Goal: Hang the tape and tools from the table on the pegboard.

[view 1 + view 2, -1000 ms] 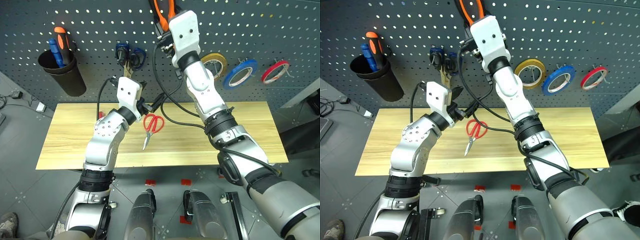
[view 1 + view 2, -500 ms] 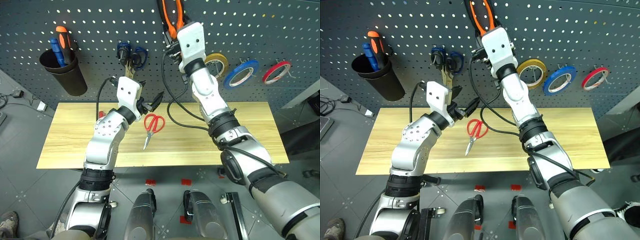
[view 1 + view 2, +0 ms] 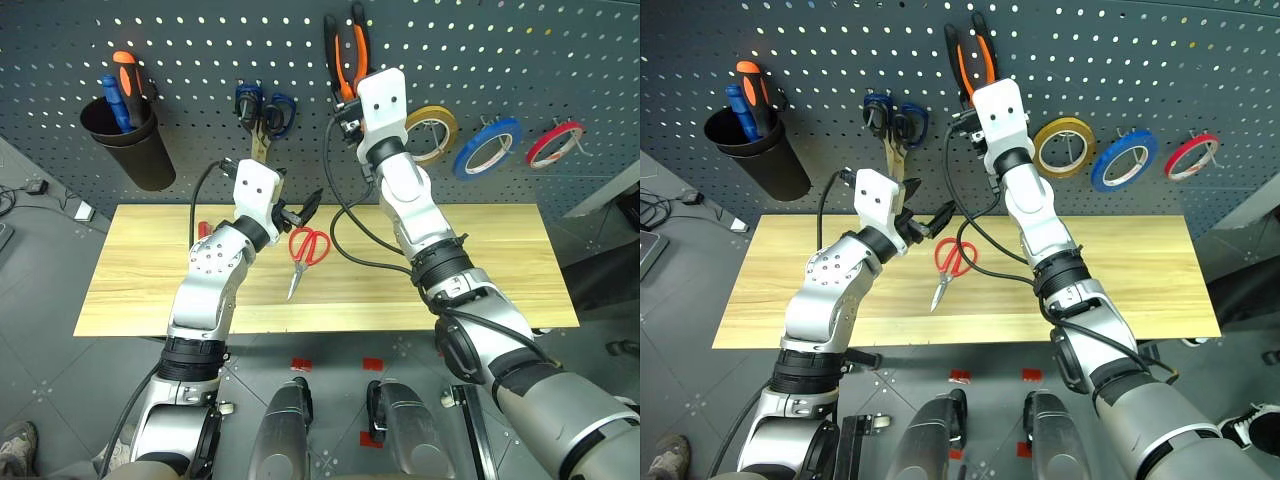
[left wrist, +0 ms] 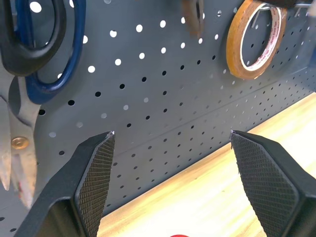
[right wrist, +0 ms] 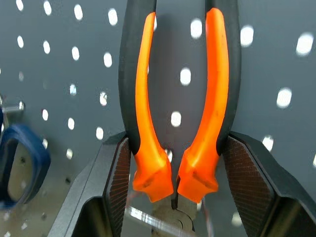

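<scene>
Nearest you, the red-handled scissors (image 3: 303,255) lie flat on the table (image 3: 140,290), just below your left gripper (image 3: 300,210), blades pointing back toward you and slightly left, loops toward the pegboard (image 3: 560,60). Your left gripper hangs released, its cross-hatched pads (image 4: 96,170) spread wide with nothing between them, and mostly pegboard in front of them. Beyond it hang the blue-handled scissors (image 3: 262,112). Your right gripper (image 5: 173,163) is clamped on the pliers (image 3: 343,52), pads pressing the orange-and-black grips near the joint; their long axis stands upright, handles up against the board. Right of that hand hang the yellow roll (image 3: 432,130), then the blue tape (image 3: 485,146), then a red roll (image 3: 553,143).
</scene>
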Robot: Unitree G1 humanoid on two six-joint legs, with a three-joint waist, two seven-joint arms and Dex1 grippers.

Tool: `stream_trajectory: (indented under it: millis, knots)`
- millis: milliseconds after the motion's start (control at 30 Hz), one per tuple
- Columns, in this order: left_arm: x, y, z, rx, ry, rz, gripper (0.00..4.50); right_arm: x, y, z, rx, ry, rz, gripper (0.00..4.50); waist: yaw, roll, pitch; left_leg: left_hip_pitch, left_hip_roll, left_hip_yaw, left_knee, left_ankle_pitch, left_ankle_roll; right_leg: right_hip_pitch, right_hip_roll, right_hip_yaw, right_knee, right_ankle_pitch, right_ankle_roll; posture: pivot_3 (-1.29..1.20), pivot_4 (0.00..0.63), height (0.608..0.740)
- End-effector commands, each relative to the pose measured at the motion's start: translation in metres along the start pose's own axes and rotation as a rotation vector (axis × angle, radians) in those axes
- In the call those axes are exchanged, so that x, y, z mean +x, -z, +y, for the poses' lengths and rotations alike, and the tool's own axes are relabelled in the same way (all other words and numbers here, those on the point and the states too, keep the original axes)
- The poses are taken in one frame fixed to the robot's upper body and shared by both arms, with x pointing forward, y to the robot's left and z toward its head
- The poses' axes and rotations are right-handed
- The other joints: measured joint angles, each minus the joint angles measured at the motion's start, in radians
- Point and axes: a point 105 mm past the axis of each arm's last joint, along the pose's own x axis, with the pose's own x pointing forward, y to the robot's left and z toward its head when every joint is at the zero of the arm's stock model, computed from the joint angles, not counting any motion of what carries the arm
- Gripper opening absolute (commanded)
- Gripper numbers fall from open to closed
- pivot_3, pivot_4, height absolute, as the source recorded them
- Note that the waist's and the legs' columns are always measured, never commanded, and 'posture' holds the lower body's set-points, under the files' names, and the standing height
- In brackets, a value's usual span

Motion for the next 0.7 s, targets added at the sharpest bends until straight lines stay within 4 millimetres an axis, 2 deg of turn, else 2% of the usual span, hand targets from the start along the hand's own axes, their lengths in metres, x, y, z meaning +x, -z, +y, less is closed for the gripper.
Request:
stream_trajectory:
  millis: [33,100,167,267,300,333,367,467,567,700]
  knots:
    - [0.001,-0.003,0.003,0.0,-0.029,-0.018,3.91,-0.007,0.002,-0.006,0.02,0.011,0.022,2.51,0.0,0.0,0.0,0.0,0.0,-0.001,0.0,0.0,0.0,0.0,0.0,0.0,0.0,0.0,0.0,0.0,0.322,0.74]
    - [0.003,-0.001,0.004,-0.011,-0.035,-0.014,3.91,-0.012,0.006,-0.006,0.02,0.006,0.043,2.51,0.0,0.0,0.0,0.0,0.0,-0.001,0.0,0.0,0.0,0.0,0.0,0.0,0.0,0.0,0.0,-0.01,0.323,0.74]
    - [0.004,0.003,0.005,-0.019,-0.038,-0.001,3.91,-0.017,0.008,-0.009,0.036,0.01,0.062,3.22,0.0,0.0,0.0,0.0,0.0,-0.001,0.0,0.0,0.0,0.0,0.0,-0.001,0.0,0.0,0.0,-0.01,0.324,0.74]
    - [0.004,0.012,0.006,-0.04,-0.049,0.041,3.91,-0.024,0.008,-0.01,0.06,-0.009,0.092,3.98,0.001,0.0,0.0,0.0,-0.001,-0.001,0.0,0.0,0.0,0.001,0.0,-0.001,-0.001,0.0,0.0,-0.02,0.32,0.74]
    - [0.003,0.015,0.006,-0.041,-0.052,0.052,4.08,-0.027,0.008,-0.009,0.065,-0.024,0.103,4.37,0.0,0.0,0.0,0.0,-0.001,-0.001,0.0,0.0,0.0,0.001,-0.001,-0.001,-0.001,0.0,0.0,-0.02,0.32,0.74]
    - [0.003,0.018,0.006,-0.04,-0.052,0.065,4.26,-0.03,0.008,-0.008,0.076,-0.043,0.12,4.5,0.0,0.0,0.0,0.0,-0.001,-0.001,0.0,0.0,0.0,0.001,-0.001,-0.001,-0.001,0.0,0.0,-0.03,0.319,0.74]
    - [0.003,0.02,0.006,-0.039,-0.052,0.075,4.45,-0.033,0.009,-0.008,0.087,-0.059,0.137,4.5,-0.001,0.0,0.0,0.0,-0.001,-0.001,0.0,0.0,0.0,0.001,-0.001,-0.001,-0.001,0.0,0.0,-0.03,0.319,0.74]
    - [0.002,0.033,0.004,-0.052,-0.052,0.141,4.49,-0.051,0.014,0.001,0.137,-0.166,0.217,4.5,-0.001,0.0,0.0,0.0,0.0,-0.001,0.0,0.0,0.0,0.001,0.0,-0.001,-0.001,0.0,0.0,-0.03,0.32,0.74]
    - [-0.004,0.056,-0.003,-0.062,-0.029,0.275,4.49,-0.084,0.019,0.022,0.236,-0.353,0.315,4.5,-0.002,0.0,0.0,0.0,0.0,-0.002,-0.001,0.0,0.0,0.001,0.0,-0.001,-0.001,0.0,0.0,-0.03,0.32,0.74]
    - [-0.024,0.092,-0.011,-0.06,-0.025,0.475,4.49,-0.14,0.017,0.05,0.342,-0.592,0.418,4.5,-0.006,0.0,0.0,0.0,-0.001,-0.002,0.0,-0.002,0.004,0.001,0.0,-0.001,-0.001,0.0,0.0,-0.04,0.322,0.74]
